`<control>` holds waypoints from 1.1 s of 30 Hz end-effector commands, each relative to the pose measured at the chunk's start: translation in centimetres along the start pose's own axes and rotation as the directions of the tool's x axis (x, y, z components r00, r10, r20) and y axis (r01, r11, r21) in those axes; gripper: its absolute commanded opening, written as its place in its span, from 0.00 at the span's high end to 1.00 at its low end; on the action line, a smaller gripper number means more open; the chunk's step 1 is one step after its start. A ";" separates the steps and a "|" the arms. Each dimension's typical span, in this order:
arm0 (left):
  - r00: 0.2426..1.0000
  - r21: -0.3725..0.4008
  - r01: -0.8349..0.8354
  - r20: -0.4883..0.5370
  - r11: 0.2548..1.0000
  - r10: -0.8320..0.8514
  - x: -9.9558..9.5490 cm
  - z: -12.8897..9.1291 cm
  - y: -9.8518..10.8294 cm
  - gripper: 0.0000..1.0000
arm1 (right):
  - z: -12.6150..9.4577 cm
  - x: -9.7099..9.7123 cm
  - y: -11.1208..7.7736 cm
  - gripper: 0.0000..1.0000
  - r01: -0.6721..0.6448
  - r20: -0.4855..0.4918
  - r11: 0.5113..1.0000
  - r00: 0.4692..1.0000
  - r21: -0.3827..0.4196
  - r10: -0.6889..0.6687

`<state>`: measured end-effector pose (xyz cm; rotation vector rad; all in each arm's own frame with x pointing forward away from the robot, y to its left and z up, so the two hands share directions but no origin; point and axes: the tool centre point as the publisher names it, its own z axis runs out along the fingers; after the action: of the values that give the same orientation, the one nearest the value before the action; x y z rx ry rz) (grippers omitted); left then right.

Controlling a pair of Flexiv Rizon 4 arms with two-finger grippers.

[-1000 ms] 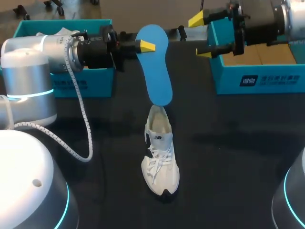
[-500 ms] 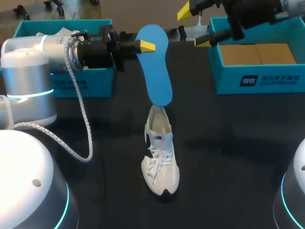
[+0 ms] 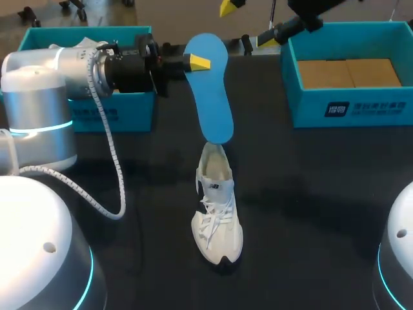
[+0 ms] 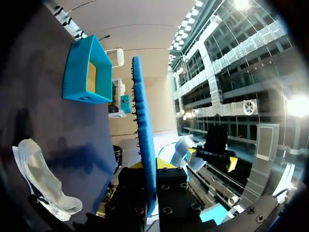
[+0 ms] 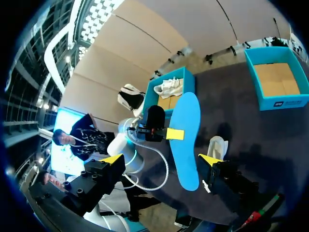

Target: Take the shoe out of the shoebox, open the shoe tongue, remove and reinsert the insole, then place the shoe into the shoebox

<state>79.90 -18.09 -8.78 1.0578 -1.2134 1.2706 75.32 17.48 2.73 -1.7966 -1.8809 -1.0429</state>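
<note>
My left gripper (image 3: 197, 62) is shut on the upper end of a blue insole (image 3: 210, 90), which hangs upright over the table with its lower tip just above the heel of a white shoe (image 3: 217, 213). The shoe stands upright on the black table, toe toward the front edge. In the left wrist view the insole (image 4: 144, 140) shows edge-on between my fingers, with the shoe (image 4: 43, 183) below it. My right gripper (image 3: 248, 23) hangs high at the far side, open and empty, left of the teal shoebox (image 3: 348, 106). Its wrist view looks down on the insole (image 5: 186, 140).
A second teal box (image 3: 84, 39) stands at the back left behind my left arm; the right wrist view shows a white shoe (image 5: 170, 87) inside it. The right shoebox shows only its bare cardboard floor.
My right gripper has risen and drifted left, from in front of the right shoebox to the far edge of the view. The left arm, insole and shoe have not moved.
</note>
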 end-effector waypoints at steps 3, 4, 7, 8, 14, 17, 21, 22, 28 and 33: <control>1.000 -0.001 0.000 0.002 1.000 0.000 0.0 0.0 0.0 1.00 | 0.8 1.6 0.9 0.00 0.000 0.347 1.000 0.938 0.023 -0.008; 1.000 -0.001 0.000 0.002 1.000 0.000 0.0 0.0 0.0 1.00 | 1.0 1.8 0.9 0.00 0.002 0.372 1.000 0.928 0.024 -0.011; 1.000 -0.001 0.000 0.002 1.000 0.000 0.0 0.0 0.0 1.00 | 1.5 2.1 0.9 0.00 0.008 0.411 1.000 0.911 0.024 -0.017; 1.000 -0.001 0.000 0.002 1.000 0.000 0.0 0.0 0.0 1.00 | 1.6 2.2 0.9 0.00 0.006 0.425 1.000 0.905 0.027 -0.017; 1.000 -0.001 0.000 0.002 1.000 0.000 0.0 0.0 0.0 1.00 | 2.0 2.1 0.9 0.00 0.010 0.492 1.000 0.870 0.027 -0.022; 1.000 -0.001 0.000 0.002 1.000 0.000 0.0 0.0 0.0 1.00 | 2.0 2.2 0.8 0.00 0.013 0.542 1.000 0.840 0.008 -0.015; 1.000 -0.001 0.000 0.002 1.000 0.000 0.0 0.0 0.0 1.00 | 2.0 2.2 0.8 0.00 0.013 0.542 1.000 0.840 0.008 -0.015; 1.000 -0.001 0.000 0.002 1.000 0.000 0.0 0.0 0.0 1.00 | 2.0 2.2 0.8 0.00 0.013 0.542 1.000 0.840 0.008 -0.015; 1.000 -0.001 0.000 0.002 1.000 0.000 0.0 0.0 0.0 1.00 | 2.0 2.2 0.8 0.00 0.013 0.542 1.000 0.840 0.008 -0.015; 1.000 -0.001 0.000 0.002 1.000 0.000 0.0 0.0 0.0 1.00 | 3.3 2.2 0.9 0.00 0.085 0.555 0.994 0.825 0.071 -0.110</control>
<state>79.90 -18.09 -8.79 1.0577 -1.2134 1.2710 75.88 20.17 2.68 -2.1958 -2.2330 -0.5713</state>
